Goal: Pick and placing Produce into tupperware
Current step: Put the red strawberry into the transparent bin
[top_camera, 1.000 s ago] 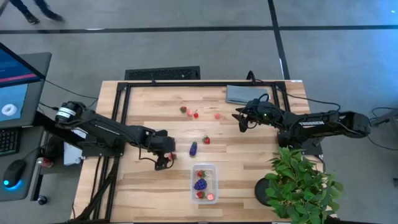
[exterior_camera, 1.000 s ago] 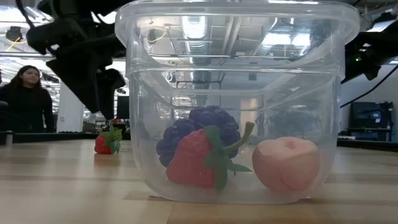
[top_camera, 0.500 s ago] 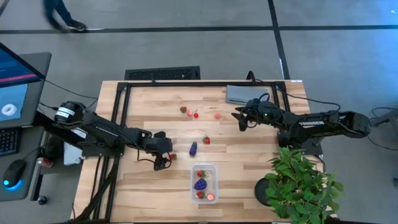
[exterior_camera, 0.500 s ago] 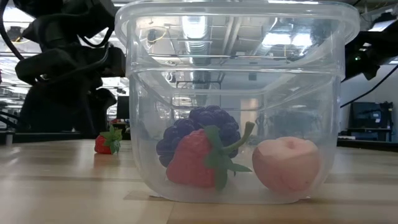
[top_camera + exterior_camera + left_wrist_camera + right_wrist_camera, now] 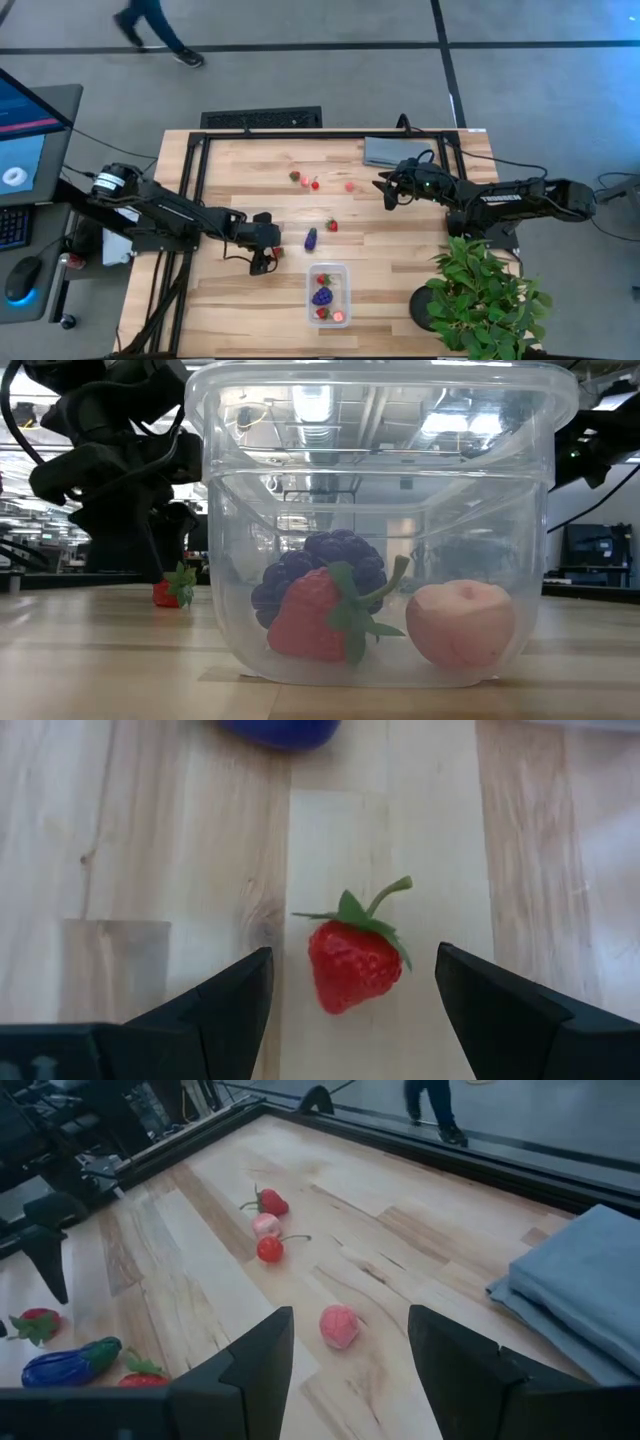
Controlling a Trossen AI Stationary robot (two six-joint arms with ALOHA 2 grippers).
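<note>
No readable writing shows anywhere. From above, the light wooden table (image 5: pixel 400 270) sits on grey floor, a person's legs (image 5: pixel 150 30) crossing at the far edge, a monitor (image 5: pixel 25 120) off to the left, a folded grey cloth (image 5: pixel 392 150) at the far right and a potted plant (image 5: pixel 485 295) at the near right corner. The left gripper (image 5: pixel 265 258) hangs low over a strawberry (image 5: pixel 276 252) left of the elongated purple piece (image 5: pixel 311 238); the clear tupperware (image 5: pixel 328 294) sits near the front edge holding fruit, and the right gripper (image 5: pixel 385 192) waits near the cloth. At table level, the tupperware (image 5: pixel 380 510) fills the frame: a blackberry (image 5: pixel 330 560), a strawberry (image 5: pixel 315 615) and a pink peach-like piece (image 5: pixel 460 622) lie inside. The left wrist shows fingers (image 5: pixel 225 1005) spread wide, straddling the strawberry (image 5: pixel 352 958) without touching. The right wrist shows its jaws wide apart and empty, above a pink berry (image 5: pixel 339 1325), a cherry (image 5: pixel 269 1248) and another strawberry (image 5: pixel 271 1202).
</note>
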